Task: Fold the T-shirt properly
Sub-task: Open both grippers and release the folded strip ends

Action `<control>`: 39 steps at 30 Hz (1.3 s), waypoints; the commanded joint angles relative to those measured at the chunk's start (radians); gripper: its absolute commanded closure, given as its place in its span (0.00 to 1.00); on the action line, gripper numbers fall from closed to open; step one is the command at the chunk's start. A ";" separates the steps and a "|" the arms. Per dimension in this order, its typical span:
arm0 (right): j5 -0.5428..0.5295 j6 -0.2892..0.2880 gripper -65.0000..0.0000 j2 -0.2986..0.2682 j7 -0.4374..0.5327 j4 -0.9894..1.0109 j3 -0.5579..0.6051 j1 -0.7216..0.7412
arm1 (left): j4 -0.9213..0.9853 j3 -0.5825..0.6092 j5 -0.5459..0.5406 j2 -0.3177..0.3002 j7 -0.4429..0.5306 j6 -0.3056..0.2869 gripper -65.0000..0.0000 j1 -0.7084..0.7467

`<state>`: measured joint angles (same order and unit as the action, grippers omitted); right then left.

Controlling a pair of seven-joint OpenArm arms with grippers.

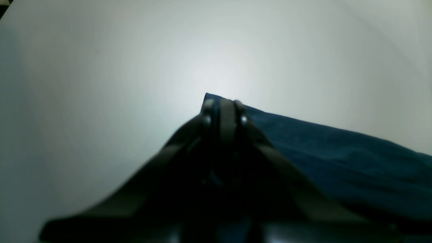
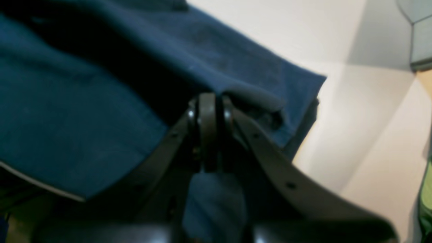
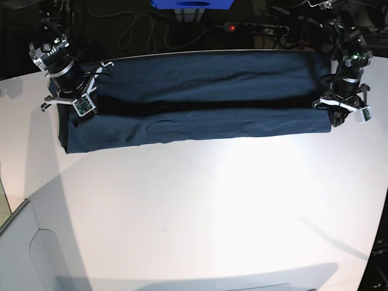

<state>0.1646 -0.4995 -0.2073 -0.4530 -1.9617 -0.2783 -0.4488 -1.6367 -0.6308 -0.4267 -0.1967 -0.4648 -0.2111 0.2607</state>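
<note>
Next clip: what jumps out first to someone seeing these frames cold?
The T-shirt, dark navy, lies stretched in a long band across the far side of the white table. At each end an arm pinches the cloth: the left end effector on the base view's right, the right end effector on its left, both closed on fabric. In the right wrist view the cloth bunches over the closed tips.

The T-shirt (image 3: 200,100) is a plain dark navy-blue garment, stretched out as a long horizontal band across the far part of the white table (image 3: 200,206). A dark crease runs along its length, where an upper layer lies over a lower one. Its surface is softly wrinkled. Each short end is bunched where an end effector meets it.
</note>
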 commanded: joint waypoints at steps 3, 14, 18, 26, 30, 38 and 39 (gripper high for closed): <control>-0.007 -0.017 0.99 -0.007 0.021 -0.015 -0.003 -0.002 | -0.015 -0.007 -0.007 -0.014 0.028 -0.001 1.00 0.001; -0.007 -0.017 0.99 -0.011 0.055 0.072 -0.002 0.011 | 0.034 -0.002 -0.011 -0.014 0.025 -0.001 1.00 0.001; -0.006 -0.017 0.99 -0.011 0.063 0.091 -0.002 0.012 | 0.034 -0.002 -0.013 -0.014 0.025 -0.001 1.00 0.012; -0.006 -0.017 0.99 -0.013 0.063 0.104 -0.002 0.017 | 0.034 -0.002 -0.008 -0.014 0.025 -0.003 1.00 0.007; -0.006 -0.017 0.99 -0.028 0.063 0.104 -0.003 0.017 | 0.034 -0.001 -0.013 -0.014 0.024 -0.003 1.00 0.009; -0.006 -0.017 0.99 -0.034 0.059 0.104 -0.003 0.011 | 0.026 -0.001 -0.013 -0.014 -0.010 -0.003 0.92 0.015; -0.004 -0.017 0.99 -0.034 0.059 0.104 -0.003 0.011 | 0.022 -0.002 -0.013 -0.014 -0.044 -0.003 0.85 0.015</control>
<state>0.1646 -0.4995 -0.2321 -0.4114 -1.8435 -0.2764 -0.4362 -1.5932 -0.6289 -0.4297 -0.1970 -0.5346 -0.2111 0.2741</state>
